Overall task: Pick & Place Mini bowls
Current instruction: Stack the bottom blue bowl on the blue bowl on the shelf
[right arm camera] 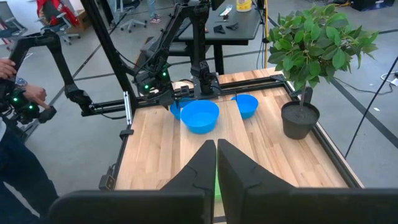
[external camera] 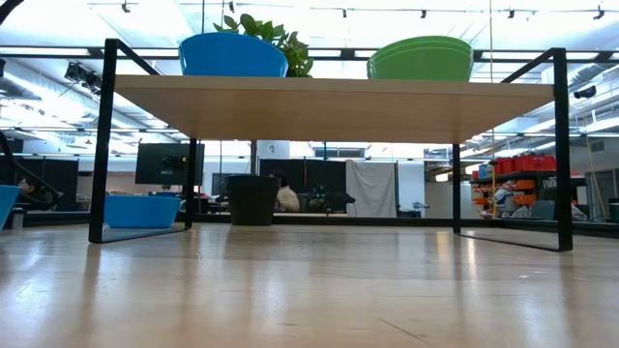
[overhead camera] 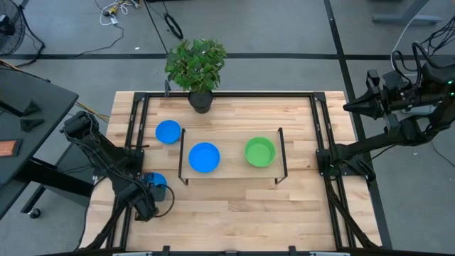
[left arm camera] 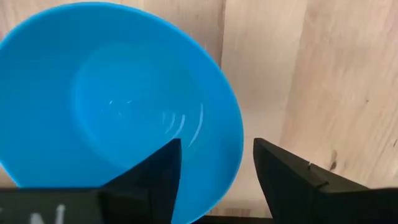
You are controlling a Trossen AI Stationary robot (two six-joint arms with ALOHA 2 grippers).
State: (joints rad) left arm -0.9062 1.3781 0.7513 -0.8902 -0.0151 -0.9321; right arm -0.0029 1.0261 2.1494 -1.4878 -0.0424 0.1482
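Blue mini bowl is straddled at its rim by the spread, ungripping left gripper, well apart from the shelf. Beyond that shelf's other side, the right gripper is kept clenched on nothing.

We see a grey floor around the wooden table, crossed by dark lines; loose cables lie on it near the far side, and a fan stands at one corner; a dark desk sits beside the table. A leafy plant in a dark pot stands at the table's far edge. Looking level across the table, we find a bright ceiling with rows of lights; a dark monitor, a pale hanging cloth and shelves with orange and red bins stand farther back. A person in dark clothes stands at one side; office chairs show beyond.
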